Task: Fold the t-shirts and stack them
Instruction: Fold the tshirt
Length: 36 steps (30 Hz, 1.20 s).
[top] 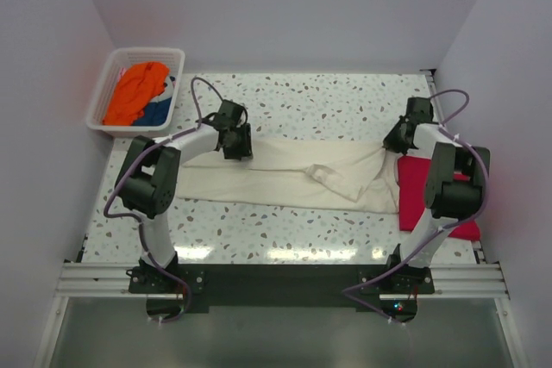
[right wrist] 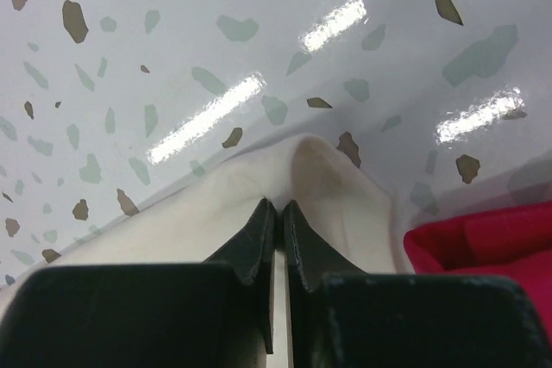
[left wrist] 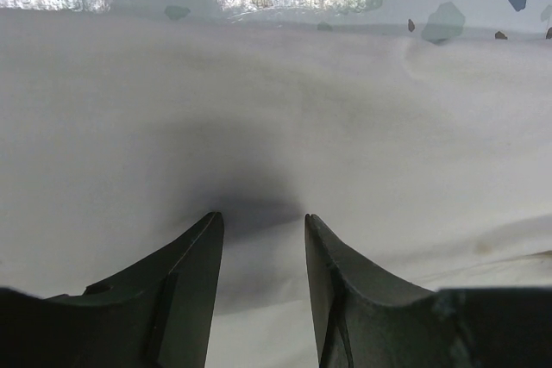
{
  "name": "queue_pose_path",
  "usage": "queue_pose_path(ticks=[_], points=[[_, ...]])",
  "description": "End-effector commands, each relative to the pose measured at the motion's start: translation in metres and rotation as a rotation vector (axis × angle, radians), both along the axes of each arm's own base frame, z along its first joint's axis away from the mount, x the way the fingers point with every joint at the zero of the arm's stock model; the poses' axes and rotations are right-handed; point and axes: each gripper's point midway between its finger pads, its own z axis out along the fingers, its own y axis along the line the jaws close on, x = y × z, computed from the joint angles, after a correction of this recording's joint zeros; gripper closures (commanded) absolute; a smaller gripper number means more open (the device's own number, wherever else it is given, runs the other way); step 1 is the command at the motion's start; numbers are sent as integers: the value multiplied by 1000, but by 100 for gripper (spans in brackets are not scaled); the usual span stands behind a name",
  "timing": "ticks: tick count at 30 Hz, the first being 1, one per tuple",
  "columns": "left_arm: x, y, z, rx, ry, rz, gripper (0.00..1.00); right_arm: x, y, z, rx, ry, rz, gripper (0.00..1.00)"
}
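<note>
1. Centrally, cream shirt [top: 293,174]: spread lengthwise across the table [top: 302,96], running from the left arm to the right arm. A small fold of cloth is bunched near its middle.
2. Red shirt [top: 418,191]: a flat block at the table's right side, just beside the cream shirt's right end and partly under the right arm.
3. Basket [top: 102,96]: white, slatted, at the far left corner. It holds an orange shirt [top: 134,92] lying over a blue shirt [top: 158,114].
4. Left gripper [left wrist: 263,221]: jaws apart with nothing between them, low over the cream shirt near its far left edge. Whether the tips touch the cloth cannot be told.
5. Right gripper [right wrist: 279,206]: jaws closed, pinching the cream shirt at its far right corner. The cloth rises in a peak around the tips, and the red shirt lies near on the right.
</note>
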Motion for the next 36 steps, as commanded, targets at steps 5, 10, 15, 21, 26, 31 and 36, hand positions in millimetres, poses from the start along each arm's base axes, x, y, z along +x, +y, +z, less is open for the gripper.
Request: queue_pose_path(ticks=[5, 10, 15, 21, 26, 31, 36], points=[[16, -9, 28, -51, -90, -34, 51, 15, 1, 29, 14, -71, 19, 59], [20, -35, 88, -160, -233, -148, 44, -7, 4, 63, -6, -130, 27, 45], [5, -88, 125, -267, -314, -311, 43, -37, 35, 86, 0, -191, 106, 46], [-11, -143, 127, -279, -344, -442, 43, -87, 94, 78, 0, -201, 235, 51], [-22, -180, 120, -336, -344, -514, 43, -123, 126, 71, -12, -211, 316, 54], [-25, -211, 112, -371, -335, -559, 43, -135, 127, 59, -46, -177, 321, 54], [-24, -231, 100, -381, -320, -582, 43, -143, 120, 54, -91, -166, 296, 54]])
